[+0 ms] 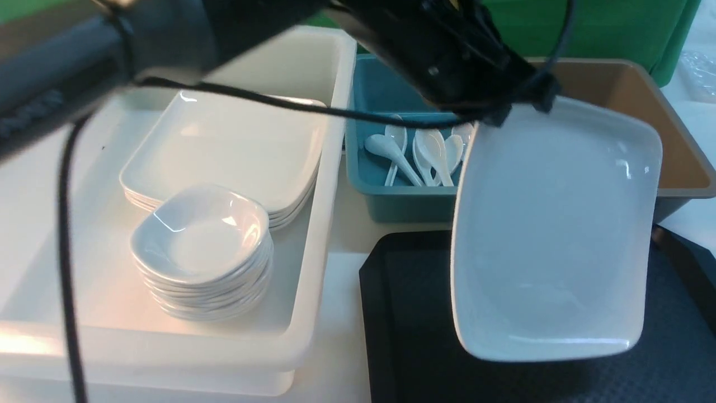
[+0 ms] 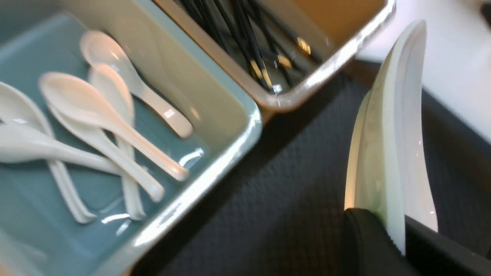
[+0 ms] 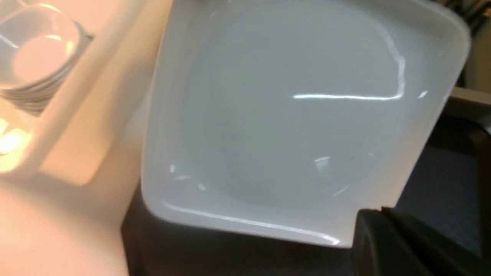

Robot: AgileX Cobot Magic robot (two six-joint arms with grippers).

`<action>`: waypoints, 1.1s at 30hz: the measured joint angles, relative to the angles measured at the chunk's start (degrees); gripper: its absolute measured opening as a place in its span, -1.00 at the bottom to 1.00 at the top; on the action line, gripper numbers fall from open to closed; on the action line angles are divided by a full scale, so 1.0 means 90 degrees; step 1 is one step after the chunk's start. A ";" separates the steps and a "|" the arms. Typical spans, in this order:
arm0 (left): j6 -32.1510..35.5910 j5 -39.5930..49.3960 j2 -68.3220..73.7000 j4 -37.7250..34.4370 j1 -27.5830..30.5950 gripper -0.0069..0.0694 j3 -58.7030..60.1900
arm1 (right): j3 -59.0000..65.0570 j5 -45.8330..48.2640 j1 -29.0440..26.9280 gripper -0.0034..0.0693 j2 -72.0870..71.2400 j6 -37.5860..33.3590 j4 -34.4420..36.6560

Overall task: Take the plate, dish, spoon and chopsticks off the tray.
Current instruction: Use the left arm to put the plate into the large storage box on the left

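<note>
The large white square plate (image 1: pixel 554 235) hangs tilted above the black tray (image 1: pixel 408 336), lifted off it. My left gripper (image 1: pixel 492 115) is shut on the plate's far rim; in the left wrist view its fingers (image 2: pixel 368 237) pinch the plate (image 2: pixel 391 153) edge-on. The right gripper (image 3: pixel 379 211) is shut with its fingers pressed together beside the plate's (image 3: pixel 291 115) near corner, holding nothing. Several white spoons (image 1: pixel 425 151) lie in the teal bin (image 1: pixel 391 201). Black chopsticks (image 2: pixel 249 50) lie in the brown bin (image 2: pixel 330 69). Small white dishes (image 1: pixel 201 252) are stacked in the white tub (image 1: pixel 313 235).
A stack of white square plates (image 1: pixel 229 151) fills the back of the white tub. The left arm and its cable (image 1: pixel 251 98) cross above the tub. The brown bin (image 1: pixel 677 145) stands behind the tray at the right. A green crate (image 1: pixel 604 28) is at the back.
</note>
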 joint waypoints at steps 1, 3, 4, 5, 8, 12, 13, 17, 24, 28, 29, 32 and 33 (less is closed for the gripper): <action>0.0000 0.0000 -0.0092 -0.0015 0.0091 -0.74 0.0000 | -0.0057 -0.0026 0.0000 -0.83 0.0088 -0.0078 0.0075; 0.0003 0.0008 -0.0231 -0.0041 0.0258 -0.74 0.0000 | -0.0192 -0.0048 0.0000 -0.83 0.0242 -0.0163 0.0184; 0.0014 0.0014 -0.0320 -0.0077 0.0381 -0.74 0.0000 | -0.0307 -0.0055 0.0000 -0.83 0.0328 -0.0221 0.0220; 0.0015 0.0034 -0.0408 -0.0118 0.0523 -0.74 0.0000 | -0.0417 -0.0060 0.0000 -0.83 0.0418 -0.0282 0.0269; 0.0031 0.0108 -0.0634 -0.0297 0.1045 -0.74 0.0000 | -0.0862 -0.0060 0.0000 -0.83 0.0775 -0.0503 0.0403; 0.0066 0.0273 -0.0970 -0.0738 0.1982 -0.74 0.0000 | -0.1684 -0.0080 0.0000 -0.83 0.1541 -0.1065 0.0828; 0.0116 0.0317 -0.1041 -0.0869 0.2311 -0.74 0.0000 | -0.1877 -0.0087 0.0000 -0.83 0.1757 -0.1238 0.0965; 0.0373 0.0339 -0.1286 -0.1617 0.3448 -0.74 0.0112 | -0.2647 -0.0109 0.0000 -0.84 0.2632 -0.1621 0.1317; 0.0992 -0.0011 -0.1416 -0.3063 0.5207 -0.74 0.0929 | -0.3698 -0.0214 0.0248 -0.84 0.3569 -0.1965 0.1554; 0.1554 -0.0714 -0.1432 -0.4095 0.5966 -0.74 0.1951 | -0.4131 -0.0302 0.0645 -0.84 0.4026 -0.2169 0.1594; 0.1666 -0.0883 -0.1432 -0.4293 0.6078 -0.74 0.2162 | -0.4259 -0.0308 0.0717 -0.84 0.4174 -0.2186 0.1606; 0.2063 -0.1651 -0.1432 -0.4805 0.6253 -0.73 0.2956 | -0.4673 -0.0315 0.0849 -0.84 0.4648 -0.2231 0.1613; 0.2187 -0.1864 -0.1432 -0.4930 0.6274 -0.73 0.3211 | -0.4820 -0.0280 0.0886 -0.84 0.4800 -0.2231 0.1613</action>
